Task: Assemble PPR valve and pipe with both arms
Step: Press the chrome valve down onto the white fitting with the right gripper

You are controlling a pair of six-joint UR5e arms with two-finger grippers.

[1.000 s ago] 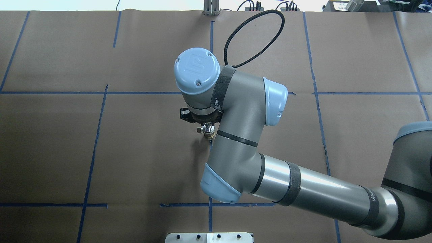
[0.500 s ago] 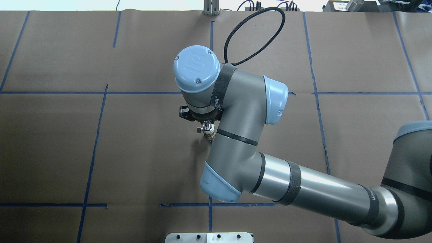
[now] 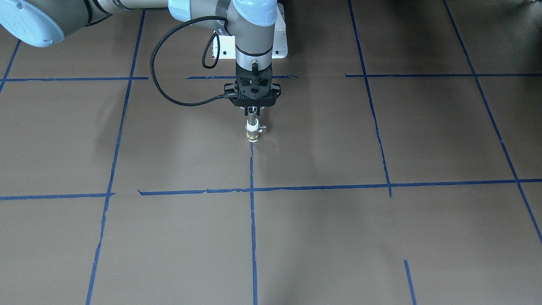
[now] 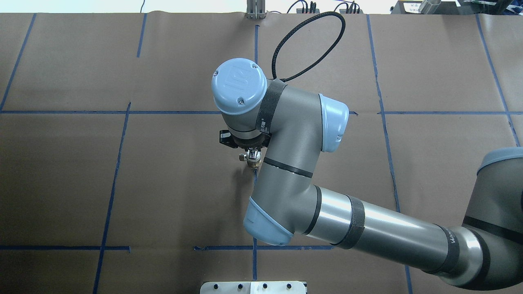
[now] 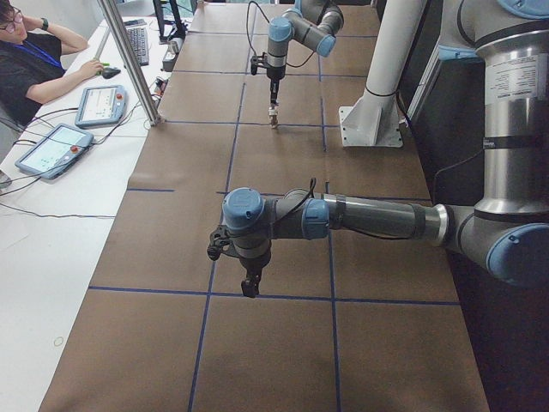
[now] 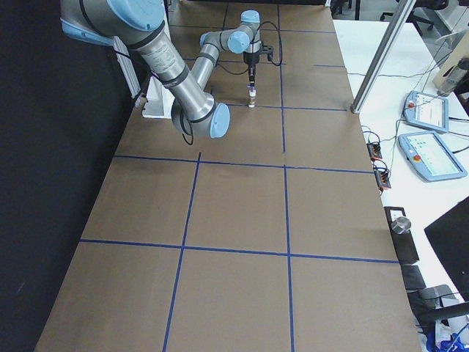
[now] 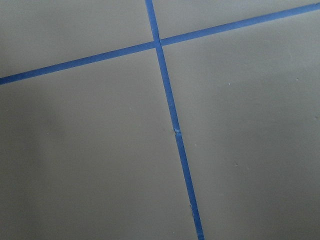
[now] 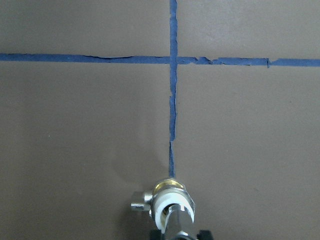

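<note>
Barely shifted: right hand (image 3: 252, 113) grips pipe (image 8: 175, 223).

The PPR valve (image 3: 252, 132) stands upright on the table (image 3: 381, 237), partway along a tape line (image 3: 253, 169). The pipe (image 3: 252, 113) sits atop it, within the right hand (image 3: 253, 111) directly above. The left hand (image 5: 250, 283) hangs over the table, well apart.

The front-facing view looks steeply down from across the surface (image 3: 381, 237) and meets the right claw (image 3: 252, 112) head-on. The overhead view looks forward from behind the robot, whose wrist covers most of that claw. Both share the PPR valve (image 3: 253, 132) beneath it. The side views look along the surface from either end, far off. The right wrist view sits very close above the pipe (image 8: 176, 227) — the left wrist view shows only taped surface below the left claw (image 5: 250, 290).
</note>
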